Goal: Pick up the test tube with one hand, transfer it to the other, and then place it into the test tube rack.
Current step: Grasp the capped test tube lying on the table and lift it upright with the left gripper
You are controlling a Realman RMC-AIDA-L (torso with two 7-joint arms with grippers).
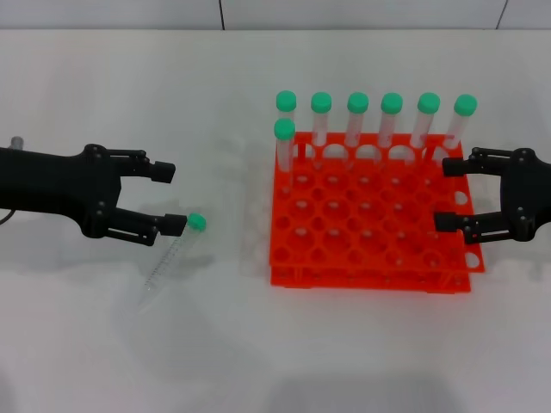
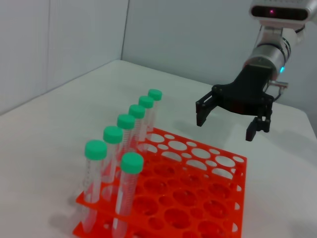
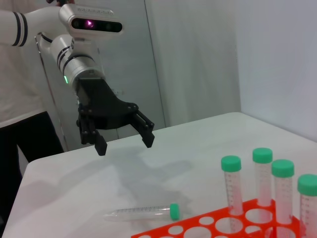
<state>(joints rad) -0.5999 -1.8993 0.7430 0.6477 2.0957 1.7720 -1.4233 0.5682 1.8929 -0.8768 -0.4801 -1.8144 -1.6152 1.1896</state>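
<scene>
A test tube [image 1: 172,255] with a green cap lies flat on the white table, left of the orange test tube rack [image 1: 370,280], cap end towards the rack. It also shows in the right wrist view [image 3: 141,213]. My left gripper [image 1: 170,198] is open and empty, raised above the table just beside the tube's cap; it also shows in the right wrist view [image 3: 125,145]. My right gripper [image 1: 444,194] is open and empty over the rack's right edge; it also shows in the left wrist view [image 2: 225,128].
Several identical green-capped tubes [image 1: 374,116] stand upright along the rack's back row, one more at its back left corner [image 1: 284,146]. The rack's other holes hold nothing. Bare white table lies in front of the rack and around the lying tube.
</scene>
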